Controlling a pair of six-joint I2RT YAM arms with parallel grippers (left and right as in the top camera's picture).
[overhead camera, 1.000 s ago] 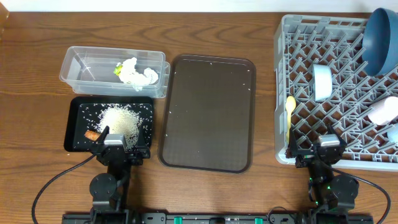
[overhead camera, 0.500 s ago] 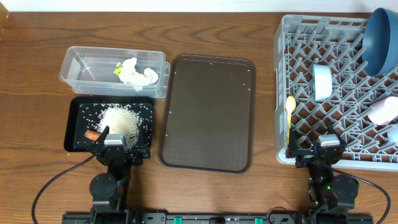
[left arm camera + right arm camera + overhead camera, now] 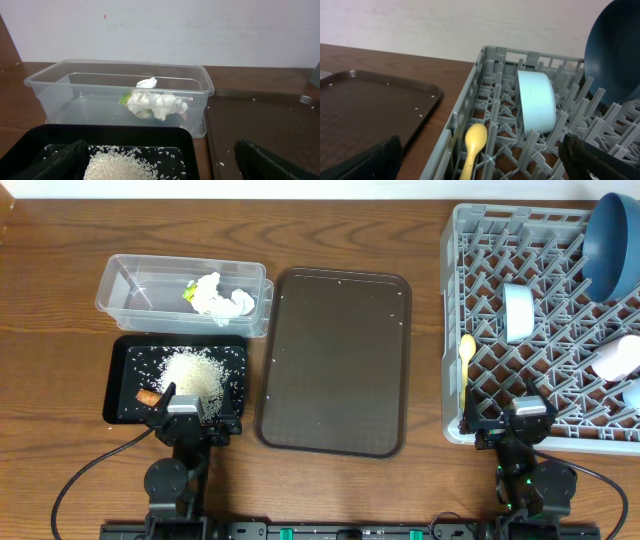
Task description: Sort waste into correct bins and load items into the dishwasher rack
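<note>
The clear tub [image 3: 130, 285] holds crumpled white tissue [image 3: 222, 299] and a yellow-green wrapper [image 3: 188, 293]; both show in the left wrist view [image 3: 155, 105]. The black tray [image 3: 122, 365] holds a rice heap [image 3: 195, 372] and an orange carrot piece [image 3: 148, 396]. The grey rack [image 3: 480, 240] holds the dark blue bowl [image 3: 612, 242], small light blue bowl [image 3: 518, 312], pale yellow spoon [image 3: 465, 370], pink cup [image 3: 618, 358] and light blue cup [image 3: 632, 394]. My left gripper [image 3: 190, 412] is open and empty over the black tray's near edge. My right gripper [image 3: 521, 420] is open and empty at the rack's near edge.
A large dark brown serving tray [image 3: 336, 360] with a few stray rice grains lies between the bins and the rack. The table is brown wood. A pale wall stands behind it.
</note>
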